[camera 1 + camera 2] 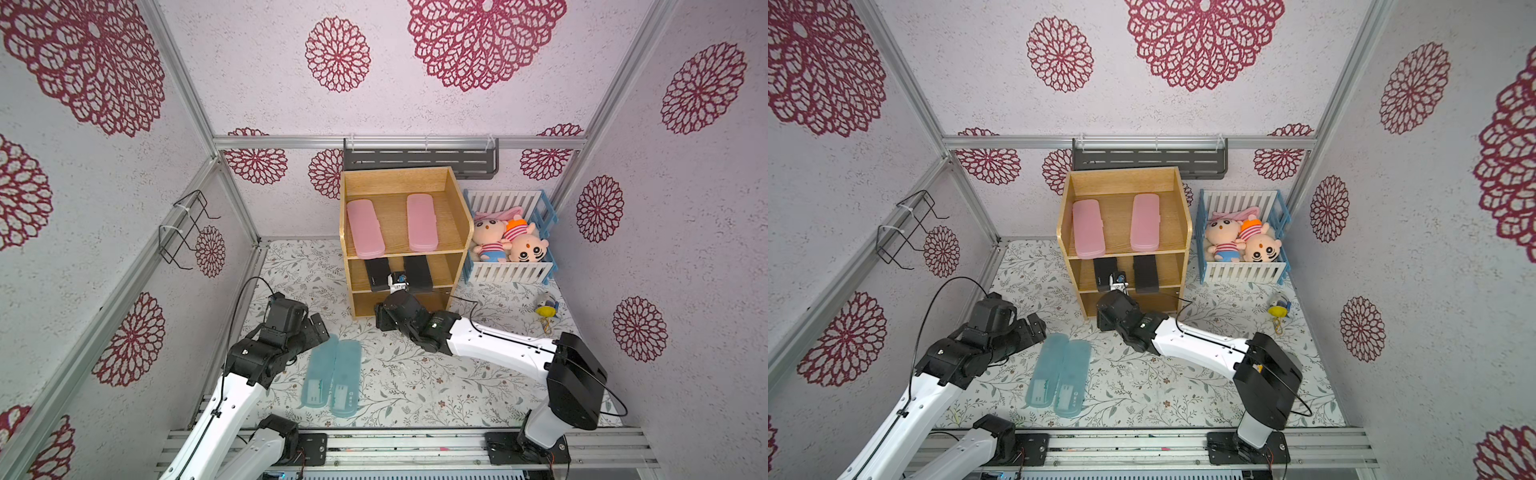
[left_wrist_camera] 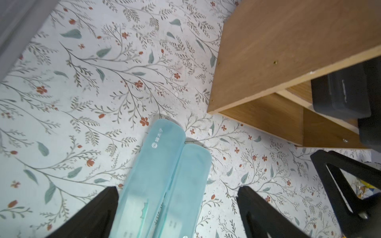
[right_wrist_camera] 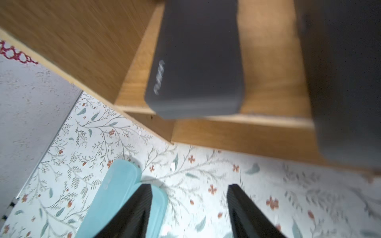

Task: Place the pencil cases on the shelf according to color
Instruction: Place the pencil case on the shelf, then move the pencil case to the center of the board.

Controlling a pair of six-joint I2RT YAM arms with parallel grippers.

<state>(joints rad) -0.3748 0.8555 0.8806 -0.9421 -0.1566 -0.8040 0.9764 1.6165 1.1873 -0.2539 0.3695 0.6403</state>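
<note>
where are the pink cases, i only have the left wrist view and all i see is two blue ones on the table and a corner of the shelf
Observer: Both pink cases lie on the top tier of the shelf, with a gap between them.
Operator: how many black ones are in there, i see one
Observer: Two black cases lie side by side on the middle tier.
Operator: is the right gripper carrying anything
Observer: No, the right gripper is open and empty, close to the shelf's front.
</note>
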